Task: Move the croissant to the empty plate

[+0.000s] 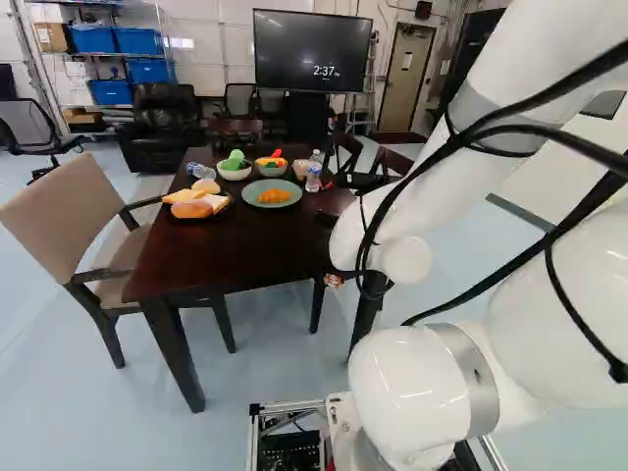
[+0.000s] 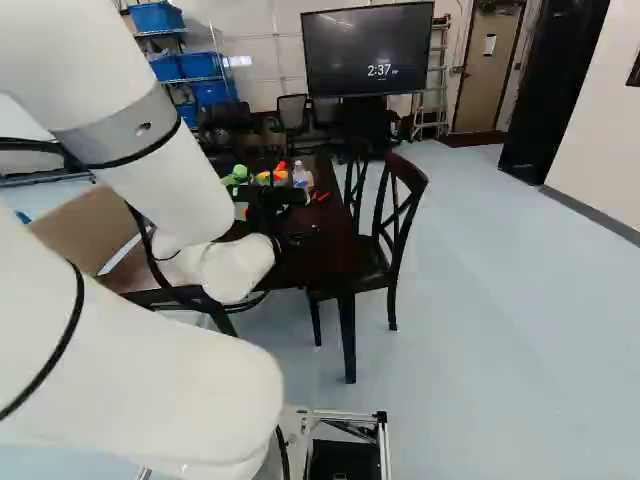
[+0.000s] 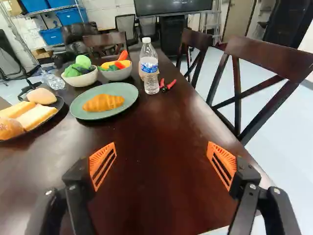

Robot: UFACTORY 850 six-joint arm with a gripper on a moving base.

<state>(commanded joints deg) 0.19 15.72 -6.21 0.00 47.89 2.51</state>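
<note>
1. See the croissant [image 3: 103,103] alone on the green plate [image 3: 129,93] — likely the empty one meant.
2. Seems done, with perhaps only withdrawal left.
3. Note bread [image 3: 37,118] on the black plate [image 3: 60,104].
4. Find the tool [image 3: 162,144] wide open over the surface [image 3: 151,181] — holding nothing.

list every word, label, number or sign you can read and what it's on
"2:37", on the large screen; the small mark after the digits is too small to be sure of.
Upright bottle: blue and white label, print too blurred to read.
Lying bottle: no readable print.
Paper on the door: too small to read.
Nothing else is readable.
</note>
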